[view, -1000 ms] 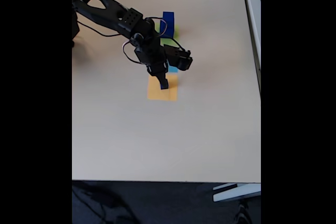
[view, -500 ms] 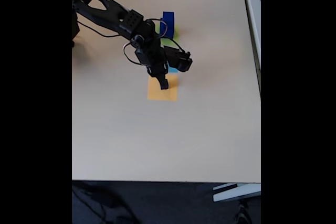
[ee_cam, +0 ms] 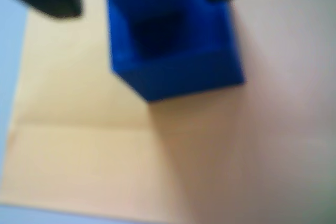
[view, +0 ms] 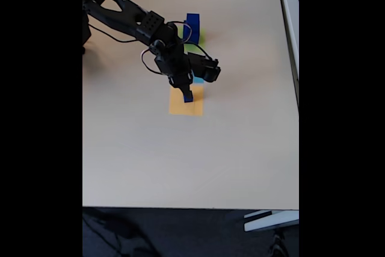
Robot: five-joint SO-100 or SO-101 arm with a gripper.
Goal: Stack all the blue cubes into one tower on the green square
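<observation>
Gripper (view: pixel 187 95) closing around small blue cube (ee_cam: pixel 168 35), newly visible at fingertips over orange square (view: pixel 186 105). Pick not yet secured; tower (view: pixel 192 26) on green square (view: pixel 197 41) awaits next.

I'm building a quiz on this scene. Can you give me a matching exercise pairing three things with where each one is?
Things:
1. small dark-blue cube
2. tall dark-blue cube tower
3. flat light-blue square

Places:
A. on the flat yellow-green square
B. partly hidden under the arm
C. between the gripper jaws, over the flat orange square

Pairs: 1-C, 2-A, 3-B
</observation>
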